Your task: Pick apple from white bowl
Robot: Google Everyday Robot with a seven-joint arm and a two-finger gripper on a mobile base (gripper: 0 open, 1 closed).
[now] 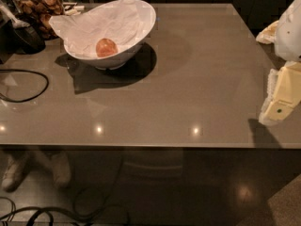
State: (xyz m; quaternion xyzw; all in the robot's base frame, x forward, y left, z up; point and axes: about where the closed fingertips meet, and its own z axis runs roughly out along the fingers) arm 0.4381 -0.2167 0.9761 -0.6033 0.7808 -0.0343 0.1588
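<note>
The apple [106,47], small, round and orange-red, lies inside the white bowl [141,36]. The bowl is large and glossy with a slanted rim, lined with crinkled white paper [101,25], and stands at the far left of the grey table [188,79]. My gripper [281,102], a cream-coloured and white part of the arm, is at the right edge of the view, over the table's right side and far from the bowl and apple.
A glass jar of brown snacks [40,6] stands behind the bowl at the far left, with a dark scoop [23,32] beside it. A black cable [23,86] loops on the table's left side. More cables lie on the floor below.
</note>
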